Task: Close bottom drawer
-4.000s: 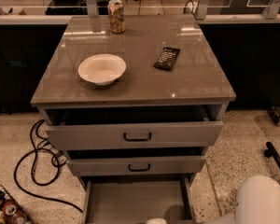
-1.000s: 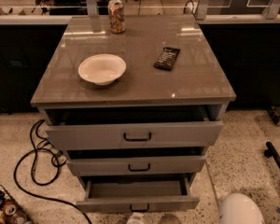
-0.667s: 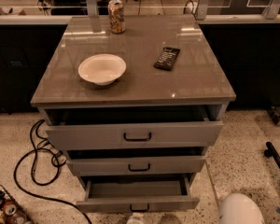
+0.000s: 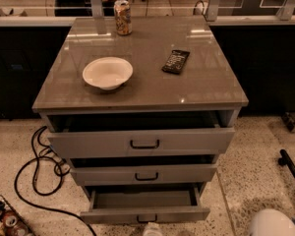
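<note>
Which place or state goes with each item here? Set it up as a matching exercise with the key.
Items:
1. white bowl
2. can
3. bottom drawer
4. end effector

Places or states:
A. at the picture's bottom edge, just in front of the lowest drawer front
B. near the back edge of the cabinet top
C. partly pulled out
D. left of centre on the cabinet top, nearer the front

Pairs: 1-D, 2-B, 3-C, 4-A

we've got our gripper (image 4: 151,228) down at the very bottom edge of the view, about centre, only a pale tip of it peeking in. off in the bottom right corner, a white rounded part of our arm (image 4: 273,223) bulges into view.
</note>
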You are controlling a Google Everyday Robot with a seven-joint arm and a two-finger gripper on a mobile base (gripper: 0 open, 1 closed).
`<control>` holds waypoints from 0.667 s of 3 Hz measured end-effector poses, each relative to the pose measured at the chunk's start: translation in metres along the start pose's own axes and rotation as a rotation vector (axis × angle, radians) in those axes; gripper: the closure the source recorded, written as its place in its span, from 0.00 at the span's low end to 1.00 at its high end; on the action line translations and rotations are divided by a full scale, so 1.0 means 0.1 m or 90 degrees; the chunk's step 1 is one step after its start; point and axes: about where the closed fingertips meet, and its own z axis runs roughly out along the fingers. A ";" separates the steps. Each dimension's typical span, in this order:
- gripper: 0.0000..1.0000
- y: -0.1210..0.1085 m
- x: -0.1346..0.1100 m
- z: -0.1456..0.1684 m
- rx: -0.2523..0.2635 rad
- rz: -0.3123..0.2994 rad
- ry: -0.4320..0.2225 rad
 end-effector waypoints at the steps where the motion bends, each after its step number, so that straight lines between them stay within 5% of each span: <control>1: 1.00 -0.20 0.12 0.03 0.018 0.003 -0.011; 2: 1.00 -0.47 0.26 0.16 0.038 -0.003 -0.024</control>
